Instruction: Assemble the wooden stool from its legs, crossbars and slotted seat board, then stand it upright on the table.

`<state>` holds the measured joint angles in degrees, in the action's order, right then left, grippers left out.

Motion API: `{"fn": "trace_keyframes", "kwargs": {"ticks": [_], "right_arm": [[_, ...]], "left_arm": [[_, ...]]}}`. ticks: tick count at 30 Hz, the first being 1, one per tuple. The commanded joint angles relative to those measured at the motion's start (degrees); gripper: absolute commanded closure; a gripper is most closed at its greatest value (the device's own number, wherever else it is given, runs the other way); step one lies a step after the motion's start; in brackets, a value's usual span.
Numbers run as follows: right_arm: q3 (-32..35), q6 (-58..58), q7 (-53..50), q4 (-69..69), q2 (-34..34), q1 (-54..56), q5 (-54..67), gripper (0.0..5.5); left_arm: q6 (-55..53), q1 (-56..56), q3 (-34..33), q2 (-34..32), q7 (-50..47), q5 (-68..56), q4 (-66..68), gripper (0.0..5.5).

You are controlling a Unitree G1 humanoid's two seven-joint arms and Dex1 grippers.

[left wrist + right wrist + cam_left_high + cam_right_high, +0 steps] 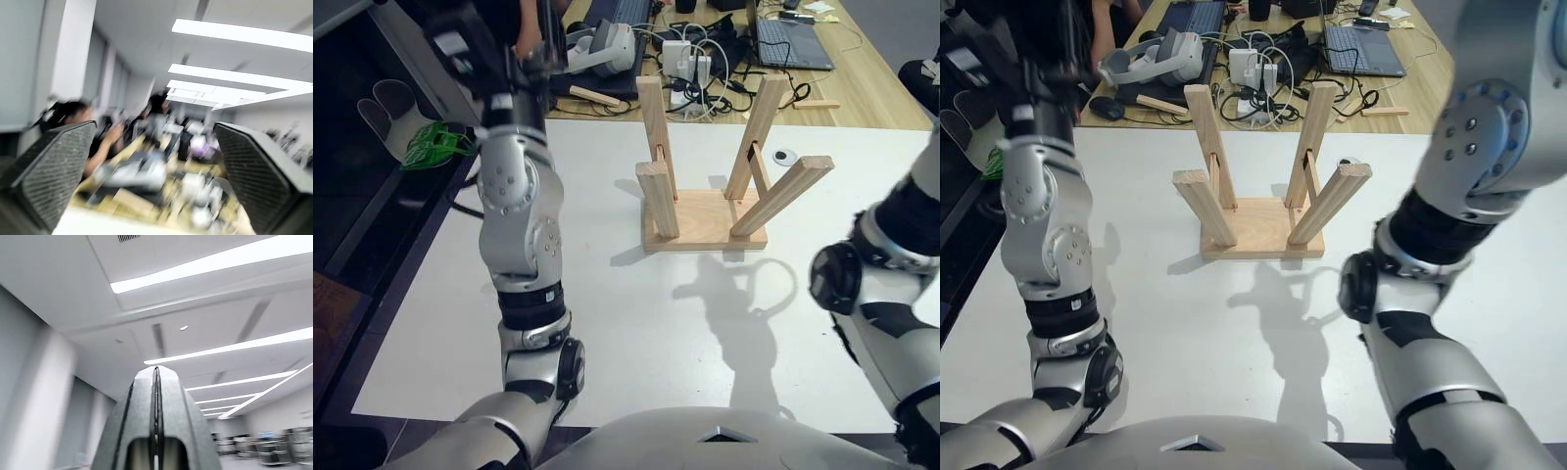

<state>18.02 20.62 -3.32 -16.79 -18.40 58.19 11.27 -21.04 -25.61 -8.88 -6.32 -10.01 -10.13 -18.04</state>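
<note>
My left gripper gapes wide; my right gripper is pressed closed. The pale wooden stool sits legs-up, well inside the edges of the white table.

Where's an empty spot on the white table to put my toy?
The widest bare patch of the white table lies between the upside-down stool and the robot. Another lies left of the stool. The wooden desk behind is crowded with laptops and cables.

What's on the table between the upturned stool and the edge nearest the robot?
Nothing: in the left eye view the white table is bare from the stool to its near edge.
</note>
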Motion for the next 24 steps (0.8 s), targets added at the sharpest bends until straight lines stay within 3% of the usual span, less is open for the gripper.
{"fn": "trace_keyframes", "kwargs": {"ticks": [1,6,9,12,17,24], "right_arm": [[3.1,-6.7,6.3,10.6,-8.7,-20.7,-6.6,5.50],[0.6,-10.9,18.2,18.2,-10.8,-42.0,-6.2,5.50],[-3.6,-3.3,24.5,21.4,-10.8,-46.6,-4.8,5.50],[-12.1,2.5,33.4,19.4,-13.2,-53.3,-5.4,5.50],[-21.4,3.1,39.8,17.7,-16.3,-55.5,-9.5,5.50],[-24.5,6.0,39.1,17.7,-16.5,-51.4,-13.3,5.50]], "left_arm": [[-13.7,12.3,2.3,0.7,-1.1,2.0,-1.1,1.67],[-29.1,18.7,12.0,-0.9,7.0,-0.4,-1.9,2.42],[-32.5,20.1,13.8,-1.7,10.3,-1.1,-1.6,2.99],[-34.1,20.6,14.6,-3.1,11.9,0.1,-0.3,3.43],[-35.1,18.6,20.2,-6.7,17.4,1.0,1.0,4.27],[-33.8,16.5,22.2,-5.8,16.4,4.3,4.2,5.29]]}}
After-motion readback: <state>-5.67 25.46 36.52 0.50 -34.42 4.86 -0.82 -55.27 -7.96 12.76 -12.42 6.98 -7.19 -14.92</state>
